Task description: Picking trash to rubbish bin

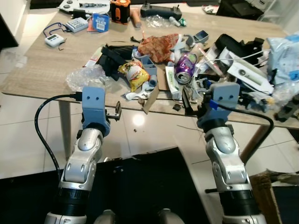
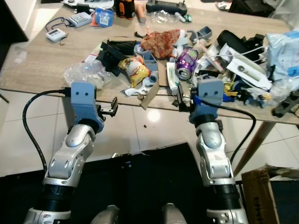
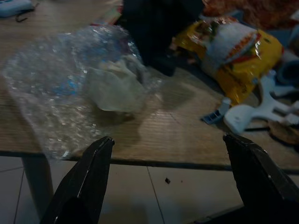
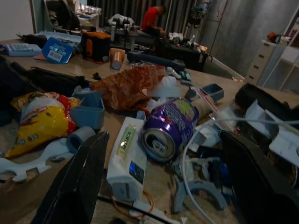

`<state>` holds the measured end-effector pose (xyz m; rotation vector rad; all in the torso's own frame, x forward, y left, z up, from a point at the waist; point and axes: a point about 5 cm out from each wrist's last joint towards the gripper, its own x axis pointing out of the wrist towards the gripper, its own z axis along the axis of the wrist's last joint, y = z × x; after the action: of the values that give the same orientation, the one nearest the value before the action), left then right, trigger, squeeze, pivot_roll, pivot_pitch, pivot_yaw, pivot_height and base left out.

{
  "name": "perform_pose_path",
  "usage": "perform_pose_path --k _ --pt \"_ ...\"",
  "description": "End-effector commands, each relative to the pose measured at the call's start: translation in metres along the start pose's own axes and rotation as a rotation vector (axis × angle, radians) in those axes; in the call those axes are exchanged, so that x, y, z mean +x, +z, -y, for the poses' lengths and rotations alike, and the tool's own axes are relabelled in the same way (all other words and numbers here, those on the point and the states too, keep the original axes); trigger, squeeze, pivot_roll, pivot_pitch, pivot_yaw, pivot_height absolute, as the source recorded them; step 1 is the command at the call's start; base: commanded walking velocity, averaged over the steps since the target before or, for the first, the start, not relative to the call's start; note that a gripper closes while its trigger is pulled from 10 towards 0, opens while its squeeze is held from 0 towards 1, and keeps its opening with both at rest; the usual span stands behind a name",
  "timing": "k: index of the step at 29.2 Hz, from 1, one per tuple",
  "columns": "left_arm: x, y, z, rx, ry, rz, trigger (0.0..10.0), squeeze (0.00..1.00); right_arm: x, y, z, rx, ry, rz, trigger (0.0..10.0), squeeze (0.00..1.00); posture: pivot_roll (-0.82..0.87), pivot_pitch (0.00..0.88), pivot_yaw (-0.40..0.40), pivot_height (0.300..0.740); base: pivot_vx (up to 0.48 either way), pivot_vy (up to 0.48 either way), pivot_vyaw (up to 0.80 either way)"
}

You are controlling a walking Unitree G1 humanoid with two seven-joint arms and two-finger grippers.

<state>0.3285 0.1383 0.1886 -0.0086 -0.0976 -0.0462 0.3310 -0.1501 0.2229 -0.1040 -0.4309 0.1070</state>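
Both arms reach toward the near edge of a cluttered wooden table (image 1: 42,70). The left gripper (image 3: 168,179) hangs just off that edge with its jaws spread wide; its two black fingers (image 3: 86,179) frame bare tabletop and white floor tiles below. Ahead of the jaws and toward one finger lies a crumpled clear plastic bag (image 3: 74,98) with something pale bunched inside, resting on the table close to the edge. Further ahead, toward the other finger, lies a yellow snack packet (image 3: 238,51), and beside it a white plastic piece (image 3: 254,114). A black bundle (image 3: 156,28) sits beyond the gap between the fingers.

The right gripper (image 4: 163,186) is also open, jaws wide apart, low over the table edge. Straight ahead between the jaws lies a purple drink can (image 4: 170,126) on its side, its opened top facing the gripper. Touching it on one side is a white tube-like box (image 4: 126,156). Beyond the can sits a crumpled orange-red wrapper (image 4: 126,86), and off toward one finger a blue-grey tray (image 4: 88,112) and the same yellow packet. A white cable (image 4: 205,135) loops just in front of the can. Neither gripper touches any of the trash
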Motion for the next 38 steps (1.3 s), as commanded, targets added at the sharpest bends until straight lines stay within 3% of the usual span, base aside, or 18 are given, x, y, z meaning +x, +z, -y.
perform_pose_path --k 1,18,38 --pt "-0.002 -0.003 -0.001 -0.001 0.014 -0.005 10.0 0.00 -0.002 -0.004 0.001 -0.002 0.005 -0.009 10.0 0.00 -0.02 0.185 -0.086 0.740 0.000 0.000 0.00" --pt "0.012 0.006 0.001 0.024 -0.004 0.040 10.0 0.00 -0.010 -0.018 0.006 -0.007 -0.036 -0.015 10.0 0.00 0.01 0.084 -0.025 0.740 0.000 0.000 0.00" --pt "0.015 0.004 0.002 0.011 -0.008 0.043 10.0 0.00 -0.010 -0.023 0.003 -0.016 -0.022 -0.014 10.0 0.00 0.01 0.082 -0.034 0.740 0.000 0.000 0.00"
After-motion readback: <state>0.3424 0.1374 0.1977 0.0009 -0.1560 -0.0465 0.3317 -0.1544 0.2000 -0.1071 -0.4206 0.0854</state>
